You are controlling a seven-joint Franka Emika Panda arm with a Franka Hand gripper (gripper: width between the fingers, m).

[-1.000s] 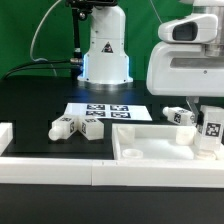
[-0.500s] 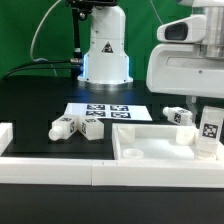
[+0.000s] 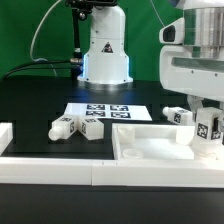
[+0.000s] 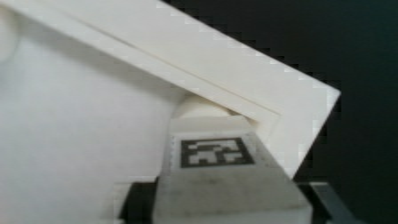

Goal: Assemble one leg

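Note:
My gripper (image 3: 207, 112) is shut on one white leg (image 3: 207, 130) with a square tag on its face. It holds the leg upright over the corner of the white tray-like panel (image 3: 150, 152) at the exterior view's right. In the wrist view the leg (image 4: 217, 150) sits between the two dark fingers (image 4: 143, 202), its tip at the panel's raised rim (image 4: 249, 85). I cannot tell whether the leg touches the panel. Another leg (image 3: 178, 116) lies just behind the panel.
Two more legs (image 3: 62, 128) (image 3: 92, 128) lie at the exterior view's left, in front of the marker board (image 3: 105, 111). The robot base (image 3: 104, 55) stands at the back. A white ledge (image 3: 50, 165) runs along the front.
The hand has shifted a little and turned, and the held leg has turned with it. The grip is unchanged. The loose legs have not moved.

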